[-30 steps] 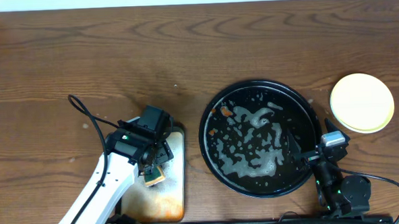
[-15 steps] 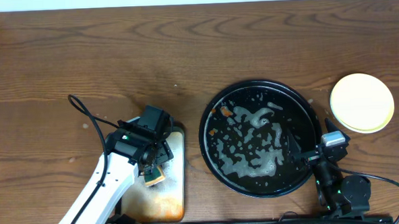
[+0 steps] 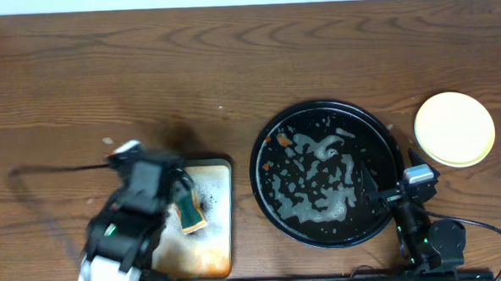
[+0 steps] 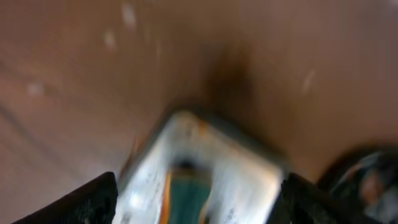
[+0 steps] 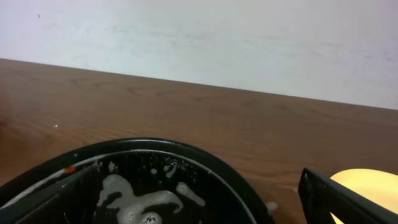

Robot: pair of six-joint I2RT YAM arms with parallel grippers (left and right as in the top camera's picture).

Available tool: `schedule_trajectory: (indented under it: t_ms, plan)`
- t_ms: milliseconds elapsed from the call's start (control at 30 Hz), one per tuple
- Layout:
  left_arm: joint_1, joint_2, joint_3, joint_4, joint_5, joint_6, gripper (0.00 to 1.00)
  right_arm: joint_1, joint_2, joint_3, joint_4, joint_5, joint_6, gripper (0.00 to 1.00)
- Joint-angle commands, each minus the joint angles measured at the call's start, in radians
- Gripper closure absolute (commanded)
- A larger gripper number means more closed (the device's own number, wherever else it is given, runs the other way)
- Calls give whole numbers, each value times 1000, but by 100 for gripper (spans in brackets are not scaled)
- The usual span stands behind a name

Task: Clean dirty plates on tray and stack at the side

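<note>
Left hand (image 3: pixel 175 195) spread, just swung left off the sponge (image 3: pixel 194 217), motion-blurred. Right hand (image 3: pixel 378 192) spread too. Plates (image 3: pixel 454 128) stacked aside; I judge cleaning finished.

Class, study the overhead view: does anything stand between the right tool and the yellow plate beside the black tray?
Nothing visible does. Only bare table separates the open right tool from the yellow plate.
</note>
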Motion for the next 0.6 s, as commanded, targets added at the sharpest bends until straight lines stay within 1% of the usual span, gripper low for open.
schedule_trajectory:
  t_ms: [0, 67, 133, 200, 300, 467, 567]
  plan:
    - [121, -119, -59, 123, 47, 178, 14, -11, -3, -1, -4, 2, -6, 1]
    - [187, -197, -102, 231, 128, 288, 15, -11, -3, -1, -4, 2, -6, 1]
    - [223, -268, -142, 303, 160, 344, 14, -11, -3, -1, -4, 2, -6, 1]
    - [243, -357, -191, 363, 158, 380, 14, -11, -3, -1, -4, 2, -6, 1]
    - [259, -474, -255, 413, 157, 404, 14, -11, -3, -1, -4, 2, -6, 1]
    - [281, -638, -370, 429, 151, 409, 14, -11, -3, -1, -4, 2, -6, 1]
    - [291, -715, -452, 488, 151, 405, 14, -11, -3, -1, -4, 2, -6, 1]
